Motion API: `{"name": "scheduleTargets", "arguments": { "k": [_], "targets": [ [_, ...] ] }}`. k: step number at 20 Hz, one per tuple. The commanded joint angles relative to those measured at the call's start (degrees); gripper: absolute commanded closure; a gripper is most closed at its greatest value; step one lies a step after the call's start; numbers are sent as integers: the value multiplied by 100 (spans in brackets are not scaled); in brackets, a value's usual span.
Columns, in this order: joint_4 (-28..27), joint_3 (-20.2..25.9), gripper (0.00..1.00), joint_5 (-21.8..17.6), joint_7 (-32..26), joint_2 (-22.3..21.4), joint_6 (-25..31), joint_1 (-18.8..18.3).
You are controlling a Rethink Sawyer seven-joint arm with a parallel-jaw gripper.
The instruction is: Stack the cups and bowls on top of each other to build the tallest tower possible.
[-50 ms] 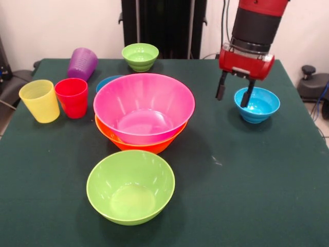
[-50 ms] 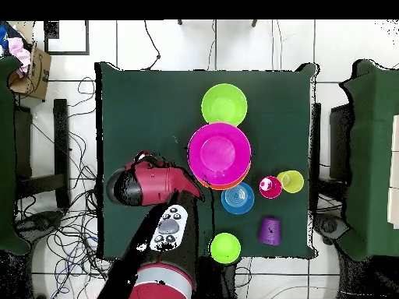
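Nearest the camera sits the medium green bowl [image 1: 130,187], upright and empty, on the dark green surface [image 1: 257,195]. Behind it the pink bowl [image 1: 144,107] is nested inside the orange bowl [image 1: 139,143], whose rim shows only along the lower edge; the pink one holds nothing. These two are the only pieces stacked, a low start to the tower near the middle of the surface. A blue bowl [image 1: 106,82] peeks out from behind the pink rim at the left, mostly hidden. Left of the stack the yellow cup [image 1: 40,101] and red cup [image 1: 72,97] stand upright, touching or nearly so, both empty. The purple cup [image 1: 82,64] lies tilted behind them. A small green bowl [image 1: 140,56] sits empty at the far edge. On the right a second blue bowl [image 1: 257,104] stands alone, well apart from the stack. The pincer [image 1: 235,94] hangs higher than that bowl's rim, fingers spread with both tips still in the air, gripping nothing.
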Motion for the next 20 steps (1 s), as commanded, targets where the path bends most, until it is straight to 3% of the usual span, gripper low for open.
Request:
{"name": "scheduleTargets", "arguments": {
  "k": [1,8,20],
  "targets": [
    [264,1007,0,-136,27,-244,246,-279],
    [508,1596,0,-420,-370,-215,295,-645],
    [569,1645,0,-732,-359,82,520,-594]
  ]
}}
